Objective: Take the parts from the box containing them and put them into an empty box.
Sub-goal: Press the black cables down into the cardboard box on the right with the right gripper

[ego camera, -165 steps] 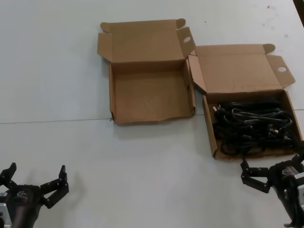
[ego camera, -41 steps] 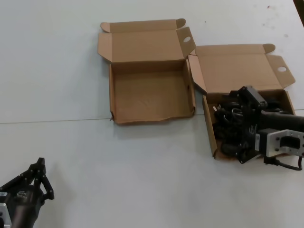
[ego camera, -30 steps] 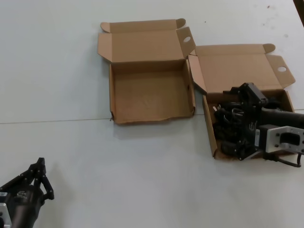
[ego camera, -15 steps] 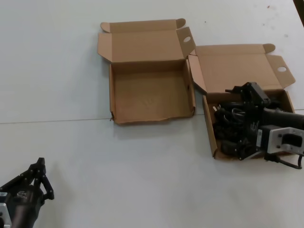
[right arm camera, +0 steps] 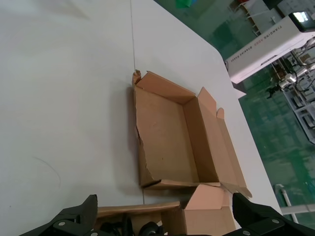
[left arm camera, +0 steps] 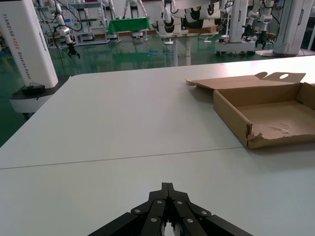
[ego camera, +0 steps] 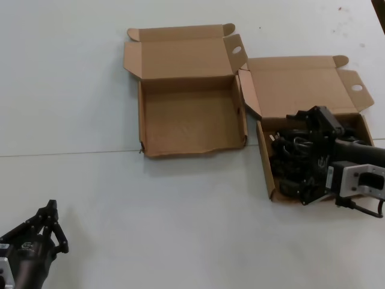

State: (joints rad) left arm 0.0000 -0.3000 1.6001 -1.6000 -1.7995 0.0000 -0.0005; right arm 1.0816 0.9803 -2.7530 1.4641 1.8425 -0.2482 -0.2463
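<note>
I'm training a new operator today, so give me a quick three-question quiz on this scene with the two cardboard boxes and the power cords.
1. True or false: the empty box has a wavy, dented front wall.
2. Which gripper is over the power cords? A) left B) right
3. Fill in: the left gripper waits at the table's near ____ corner.

Key: 1 true. 2 B: the right gripper is open above the box containing them. 3 left.
</note>
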